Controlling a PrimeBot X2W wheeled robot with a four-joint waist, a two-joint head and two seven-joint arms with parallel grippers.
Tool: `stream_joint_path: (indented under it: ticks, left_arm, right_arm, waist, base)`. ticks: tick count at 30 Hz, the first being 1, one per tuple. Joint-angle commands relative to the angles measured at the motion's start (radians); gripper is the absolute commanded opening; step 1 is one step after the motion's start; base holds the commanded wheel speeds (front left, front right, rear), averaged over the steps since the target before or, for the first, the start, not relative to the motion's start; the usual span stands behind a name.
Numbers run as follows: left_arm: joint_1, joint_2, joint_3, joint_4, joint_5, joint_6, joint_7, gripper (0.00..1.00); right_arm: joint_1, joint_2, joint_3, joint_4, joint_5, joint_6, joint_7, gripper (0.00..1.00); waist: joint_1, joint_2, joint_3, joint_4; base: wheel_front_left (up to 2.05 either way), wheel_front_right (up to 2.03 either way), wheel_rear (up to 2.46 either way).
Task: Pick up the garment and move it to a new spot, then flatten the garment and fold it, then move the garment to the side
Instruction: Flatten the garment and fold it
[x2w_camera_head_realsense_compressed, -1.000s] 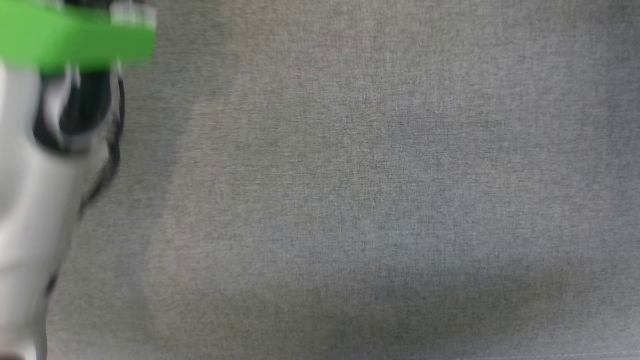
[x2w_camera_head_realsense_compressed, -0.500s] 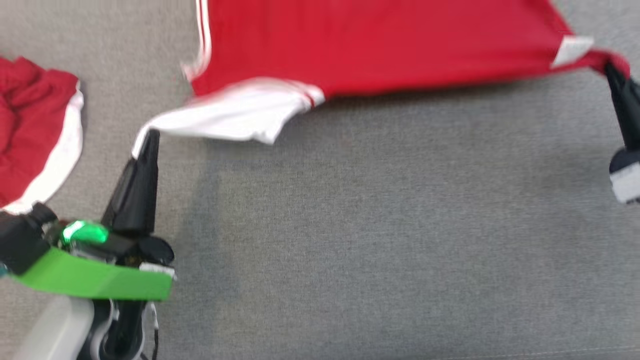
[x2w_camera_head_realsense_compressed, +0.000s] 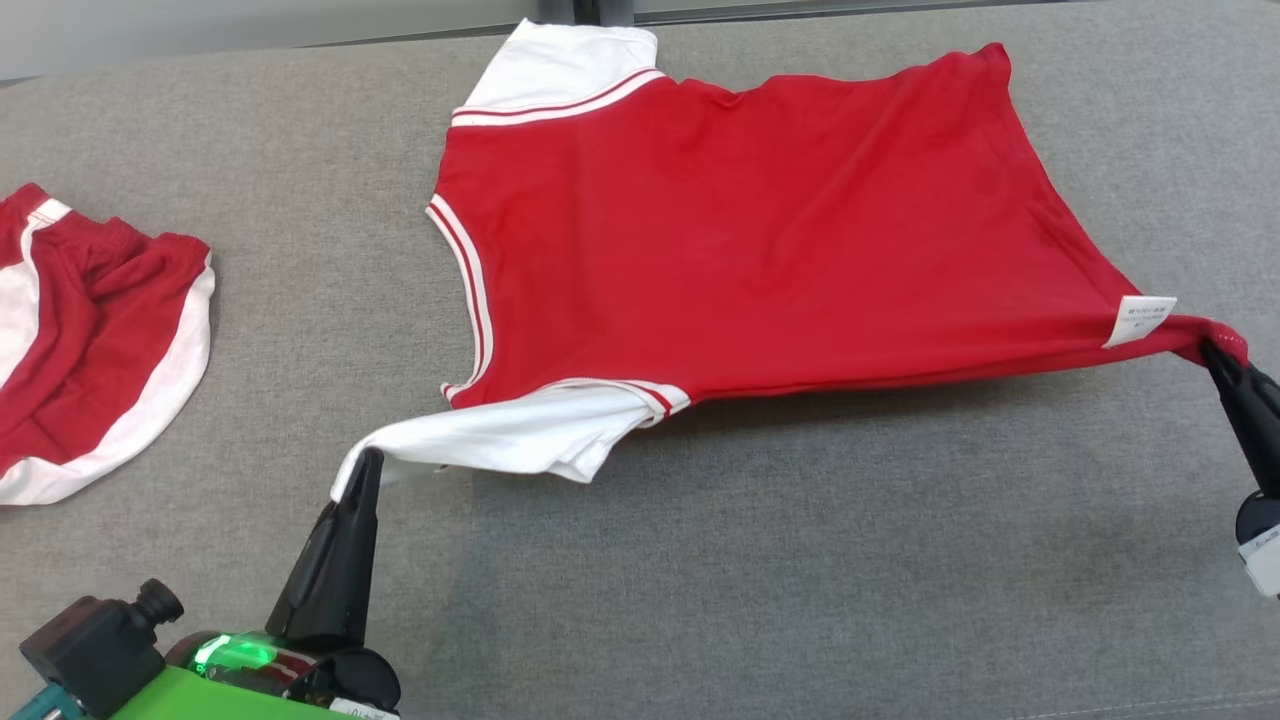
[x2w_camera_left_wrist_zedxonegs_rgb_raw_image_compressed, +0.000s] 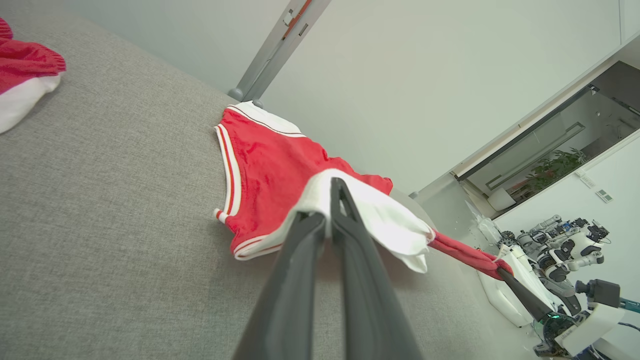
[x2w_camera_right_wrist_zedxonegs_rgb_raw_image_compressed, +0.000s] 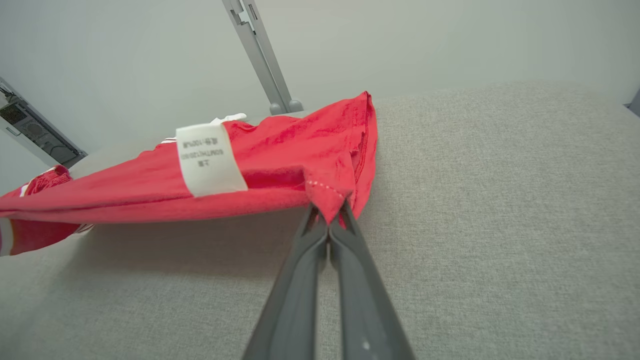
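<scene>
Shirt (x2w_camera_head_realsense_compressed: 760, 230): soft, light, sagging between grips.
Left gripper (x2w_camera_head_realsense_compressed: 366, 465): clamped on sleeve (x2w_camera_head_realsense_compressed: 500, 440), seven o'clock.
Right gripper (x2w_camera_head_realsense_compressed: 1213, 350): clamped on hem corner (x2w_camera_head_realsense_compressed: 1190, 333), four o'clock.

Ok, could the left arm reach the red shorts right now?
Probably not yet: the left gripper is shut on the white sleeve of the shirt. The grey surface toward the shorts looks free, once it lets go.

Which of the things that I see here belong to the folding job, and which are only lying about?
In the job: red T-shirt, left hand pinching its white sleeve, right hand pinching its hem corner, grey surface.
Lying about: red and white shorts at the left, metal post behind.
</scene>
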Motion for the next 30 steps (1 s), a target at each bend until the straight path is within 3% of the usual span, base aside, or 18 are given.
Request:
stream_joint_path:
  ticks: [1, 10, 19, 30]
  left_arm:
    - [0.006, 0.007, -0.001, -0.004, -0.002, 0.009, 0.006, 0.00]
    - [-0.146, -0.024, -0.049, 0.100, 0.021, 0.040, 0.094, 0.00]
    - [-0.364, -0.067, -0.086, 0.250, 0.048, 0.006, 0.164, 0.00]
    - [-0.571, -0.096, -0.131, 0.412, 0.133, -0.026, 0.191, 0.00]
  right_arm:
    - [0.019, -0.004, -0.001, -0.007, 0.005, -0.002, -0.003, 0.00]
    - [-0.039, -0.004, 0.053, 0.022, 0.015, -0.002, 0.050, 0.00]
    - [-0.199, 0.034, 0.105, 0.125, 0.025, -0.002, 0.090, 0.00]
    - [-0.370, 0.032, 0.175, 0.222, 0.029, -0.002, 0.077, 0.00]
  waist:
    - [0.0001, 0.0000, 0.000, -0.004]
    - [0.0001, 0.0000, 0.032, -0.009]
    - [0.0001, 0.0000, 0.114, 0.011]
    - [0.0001, 0.0000, 0.203, 0.035]
  base:
    - [0.00, 0.00, 0.00]
    - [0.00, 0.00, 0.00]
    - [0.00, 0.00, 0.00]
    - [0.00, 0.00, 0.00]
